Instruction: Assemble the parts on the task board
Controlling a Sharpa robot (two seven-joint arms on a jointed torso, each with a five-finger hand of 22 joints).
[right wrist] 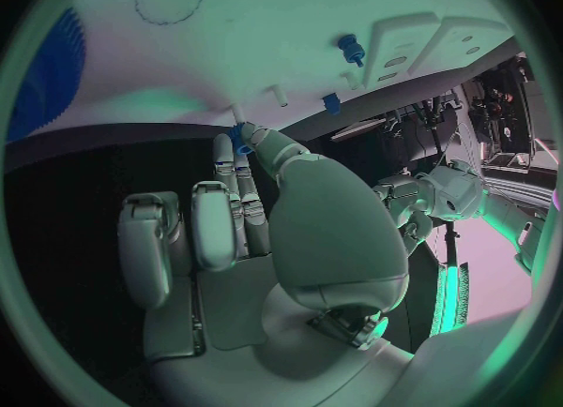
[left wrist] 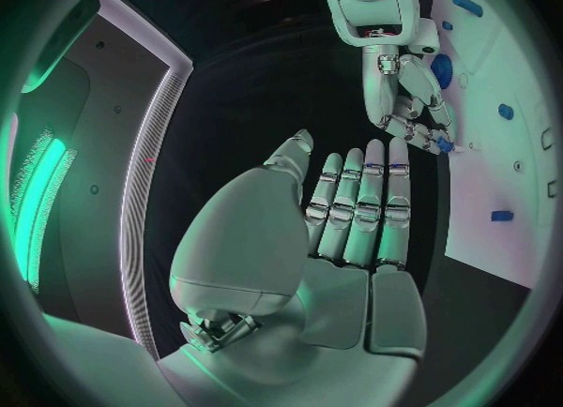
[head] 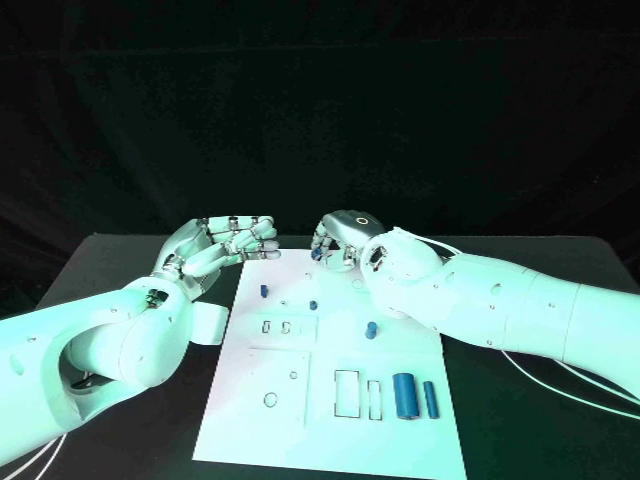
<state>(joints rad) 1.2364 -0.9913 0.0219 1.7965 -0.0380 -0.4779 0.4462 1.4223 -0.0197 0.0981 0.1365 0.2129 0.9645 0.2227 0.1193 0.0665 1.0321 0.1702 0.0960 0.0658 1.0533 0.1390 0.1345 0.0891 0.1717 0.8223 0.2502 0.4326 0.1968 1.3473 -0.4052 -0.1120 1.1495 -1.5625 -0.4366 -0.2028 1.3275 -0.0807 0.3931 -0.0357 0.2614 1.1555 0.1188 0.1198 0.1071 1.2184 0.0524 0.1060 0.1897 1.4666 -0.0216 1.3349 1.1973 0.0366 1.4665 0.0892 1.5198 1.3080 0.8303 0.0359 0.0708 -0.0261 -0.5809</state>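
The white task board [head: 257, 425] lies in the middle of the black table. Small blue parts stand on it: a peg [head: 264, 290], another peg [head: 314, 302] and a third [head: 369, 328]. Two blue cylinders [head: 404, 395] [head: 430, 399] lie near its front right. My right hand [head: 346, 240] hovers over the board's far edge and pinches a small blue part [right wrist: 240, 135] between thumb and a finger; the same part [left wrist: 445, 144] shows at its fingertips in the left wrist view. My left hand [head: 227, 245] is beside the board's far left corner, fingers stretched out, holding nothing.
A round blue toothed part [right wrist: 47, 69] sits on the board [right wrist: 258, 32] near my right hand. Outlined slots and holes [head: 346, 392] mark the board's front half. The white block [head: 209, 322] by the board's left edge is part of my left arm. Cables trail on the right.
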